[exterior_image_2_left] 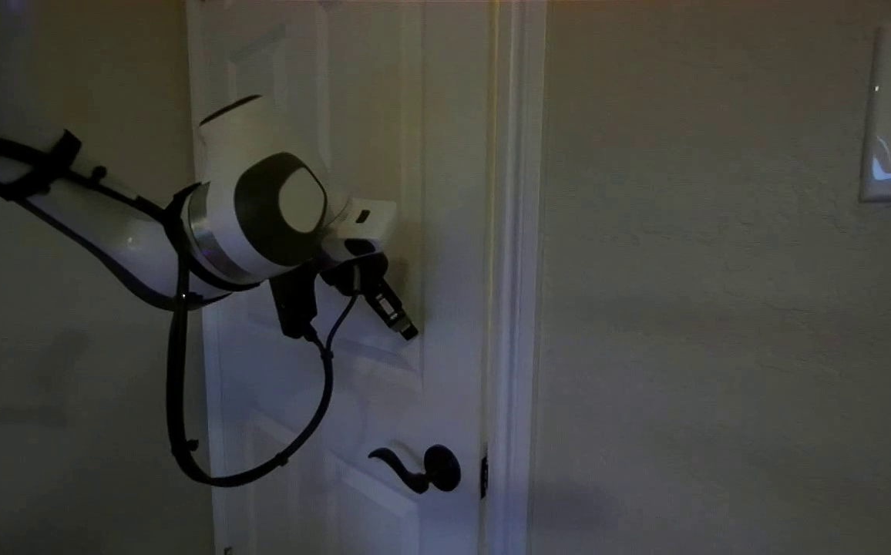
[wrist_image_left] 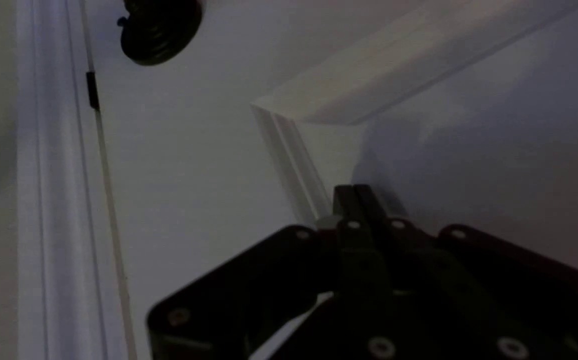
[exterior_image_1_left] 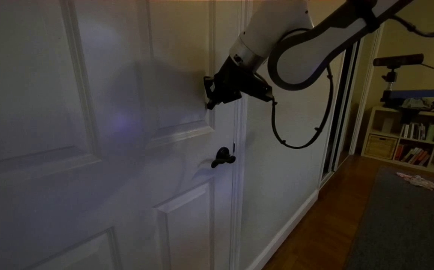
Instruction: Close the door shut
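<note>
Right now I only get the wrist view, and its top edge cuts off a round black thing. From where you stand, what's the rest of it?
Observer: A curved black lever, the handle of the white door. In an exterior view it reaches from the round base away from the door frame.

Operator: Would I go up or down to get to it?

Observer: Down, it seems: in both exterior views the lever sits lower than the gripper.

Operator: And does anything dangle outside my picture?

Observer: Yes, in both exterior views a black cable hangs in a loop below part of the arm.
</note>
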`<state>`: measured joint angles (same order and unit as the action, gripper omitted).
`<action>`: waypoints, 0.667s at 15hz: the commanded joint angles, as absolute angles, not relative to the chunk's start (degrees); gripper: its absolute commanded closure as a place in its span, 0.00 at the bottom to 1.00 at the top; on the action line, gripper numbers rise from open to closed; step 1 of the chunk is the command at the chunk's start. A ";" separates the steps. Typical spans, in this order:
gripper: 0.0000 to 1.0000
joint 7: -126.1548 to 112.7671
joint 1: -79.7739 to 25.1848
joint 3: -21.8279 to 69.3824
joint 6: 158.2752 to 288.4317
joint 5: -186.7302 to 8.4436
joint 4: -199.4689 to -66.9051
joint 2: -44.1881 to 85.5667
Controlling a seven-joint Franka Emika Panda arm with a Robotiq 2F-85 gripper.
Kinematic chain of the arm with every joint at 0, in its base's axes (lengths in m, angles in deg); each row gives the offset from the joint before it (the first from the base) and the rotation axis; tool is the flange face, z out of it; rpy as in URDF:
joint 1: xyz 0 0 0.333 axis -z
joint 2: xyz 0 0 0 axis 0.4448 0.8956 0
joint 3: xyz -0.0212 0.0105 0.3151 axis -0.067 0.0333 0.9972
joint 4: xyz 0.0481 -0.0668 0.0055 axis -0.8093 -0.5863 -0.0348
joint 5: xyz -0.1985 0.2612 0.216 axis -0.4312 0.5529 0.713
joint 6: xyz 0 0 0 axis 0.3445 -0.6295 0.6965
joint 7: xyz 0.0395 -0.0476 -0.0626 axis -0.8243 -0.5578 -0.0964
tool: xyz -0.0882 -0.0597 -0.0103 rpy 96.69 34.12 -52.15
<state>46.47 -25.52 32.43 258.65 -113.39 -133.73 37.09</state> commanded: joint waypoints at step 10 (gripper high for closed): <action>0.71 23.85 -26.56 33.56 250.58 -91.80 -135.30 34.63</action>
